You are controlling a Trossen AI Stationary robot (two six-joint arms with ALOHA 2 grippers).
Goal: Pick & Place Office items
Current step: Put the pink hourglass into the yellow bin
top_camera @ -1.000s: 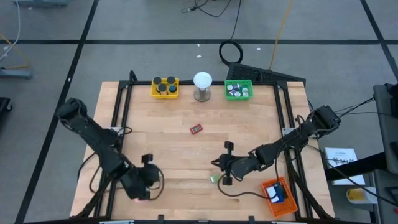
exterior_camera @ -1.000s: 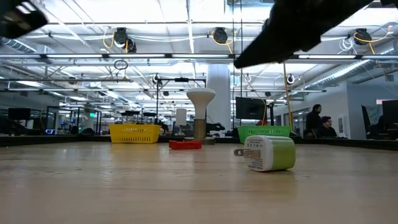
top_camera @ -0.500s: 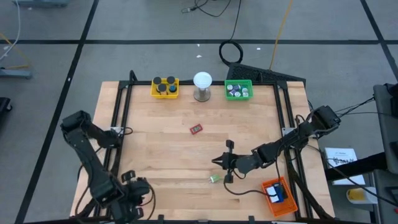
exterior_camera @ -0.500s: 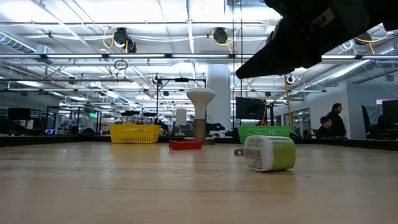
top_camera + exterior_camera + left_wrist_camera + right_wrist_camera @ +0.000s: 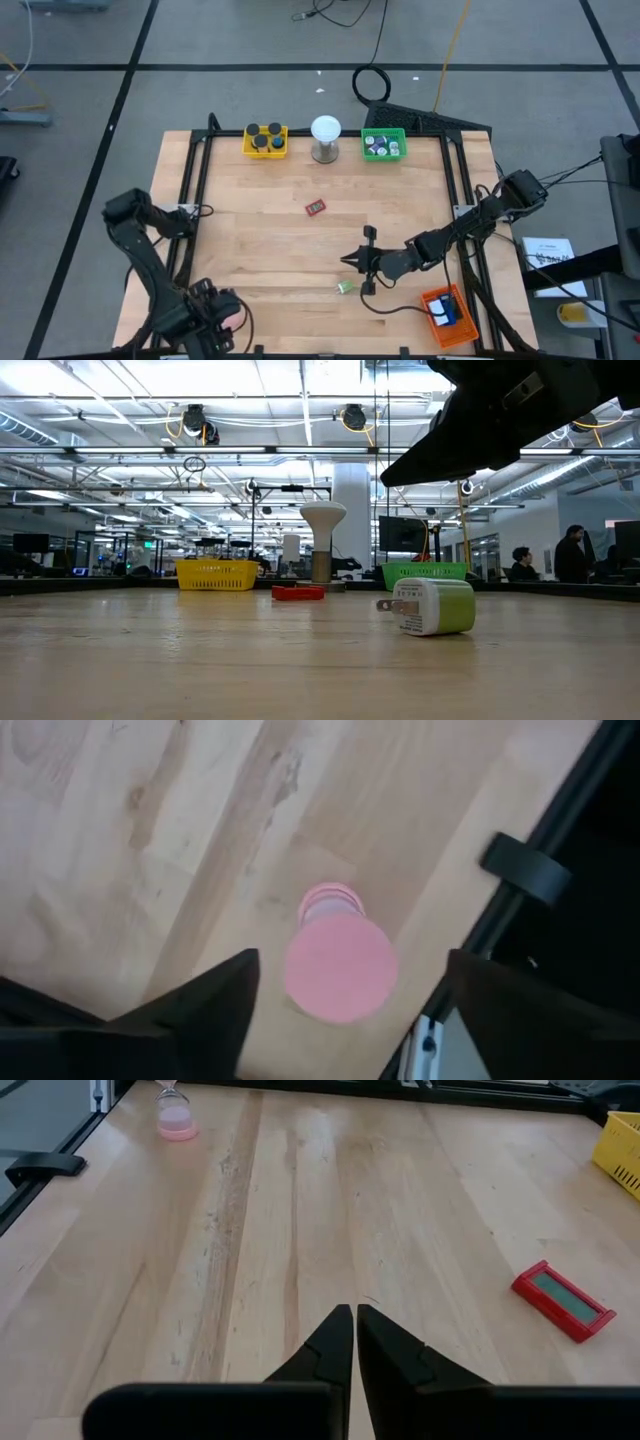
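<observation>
A pink spool-like item [image 5: 340, 968] stands on end on the table near its near left corner [image 5: 236, 314], also seen in the right wrist view [image 5: 176, 1120]. My left gripper [image 5: 350, 962] points down over it, open, one finger on each side with a gap to both. My right gripper [image 5: 350, 262] is shut and hangs slanting above the table's middle, just beyond a green-and-white plug block [image 5: 345, 287] that lies on its side [image 5: 430, 607]. A flat red item [image 5: 316, 207] lies farther back [image 5: 563, 1302].
At the far edge stand a yellow tray [image 5: 265, 140] with dark round caps, a white ball on a metal stand [image 5: 325, 138] and a green tray [image 5: 383, 145]. An orange tray [image 5: 445, 315] sits on the table by the near right corner. A black frame rail [image 5: 520, 870] runs beside the pink item.
My left gripper has gone toward the table's near left corner and turned until it points straight down. My right gripper has sunk a little toward the table over the plug block, still shut. The plug block and the red item have not moved.
</observation>
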